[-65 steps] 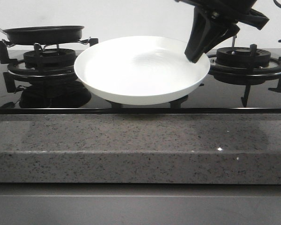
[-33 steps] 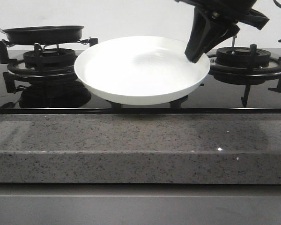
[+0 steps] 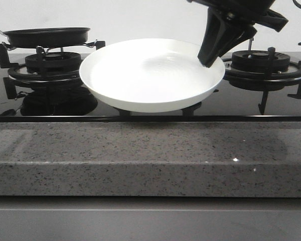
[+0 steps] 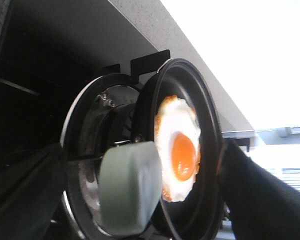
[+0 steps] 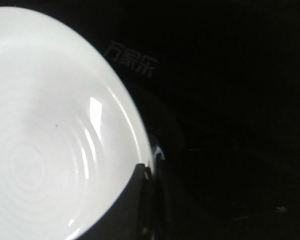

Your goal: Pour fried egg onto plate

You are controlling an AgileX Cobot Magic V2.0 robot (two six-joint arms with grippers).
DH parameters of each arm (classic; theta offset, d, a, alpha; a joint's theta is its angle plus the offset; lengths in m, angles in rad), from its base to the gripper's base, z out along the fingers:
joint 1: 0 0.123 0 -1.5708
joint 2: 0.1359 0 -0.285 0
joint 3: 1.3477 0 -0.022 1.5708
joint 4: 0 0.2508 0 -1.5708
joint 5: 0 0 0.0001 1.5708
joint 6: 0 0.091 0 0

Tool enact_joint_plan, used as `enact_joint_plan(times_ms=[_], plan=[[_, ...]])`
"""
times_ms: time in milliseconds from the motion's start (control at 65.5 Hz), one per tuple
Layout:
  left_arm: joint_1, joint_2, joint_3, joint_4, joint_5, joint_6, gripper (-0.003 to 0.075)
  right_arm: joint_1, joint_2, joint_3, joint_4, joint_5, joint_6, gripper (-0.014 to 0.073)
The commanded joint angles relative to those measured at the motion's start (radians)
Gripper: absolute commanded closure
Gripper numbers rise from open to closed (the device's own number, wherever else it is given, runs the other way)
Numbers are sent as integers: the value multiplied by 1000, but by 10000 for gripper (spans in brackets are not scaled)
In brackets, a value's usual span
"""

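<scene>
Clamping plate (image 3: 140, 80) rim: right gripper (image 3: 209, 61); "万家乐" on hob (image 5: 129, 59); left claw state unclear.

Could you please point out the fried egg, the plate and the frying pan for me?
fried egg (image 4: 182, 152), left wrist view, on its orange yolk.
plate (image 3: 150, 75), front view, on its bare white inside.
frying pan (image 3: 47, 36), front view, on its black side wall.

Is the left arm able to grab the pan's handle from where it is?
Probably yes. In the left wrist view the grey-green handle of the frying pan sits right ahead between the dark fingers, nothing between them. The fried egg lies inside, untouched.
</scene>
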Motion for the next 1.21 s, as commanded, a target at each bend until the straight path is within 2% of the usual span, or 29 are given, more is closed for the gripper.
enact_joint_plan(times_ms=[0, 336, 657, 871, 947, 1191], plan=[[-1, -51, -32, -117, 56, -9, 168, 2, -41, -25, 19, -39, -7, 690], [-1, -51, -32, -149, 65, -22, 397, 2, -41, -25, 19, -39, -7, 690], [-1, -51, -32, -127, 92, -24, 461, 2, -41, -25, 19, -39, -7, 690], [-1, -51, -32, -51, 92, -24, 466, 2, -41, -25, 19, -39, -7, 690], [-1, -51, -32, -47, 92, -24, 499, 2, -41, -25, 19, -39, -7, 690], [-1, -51, -32, -47, 92, -24, 683, 2, -41, -25, 19, -39, -7, 690]])
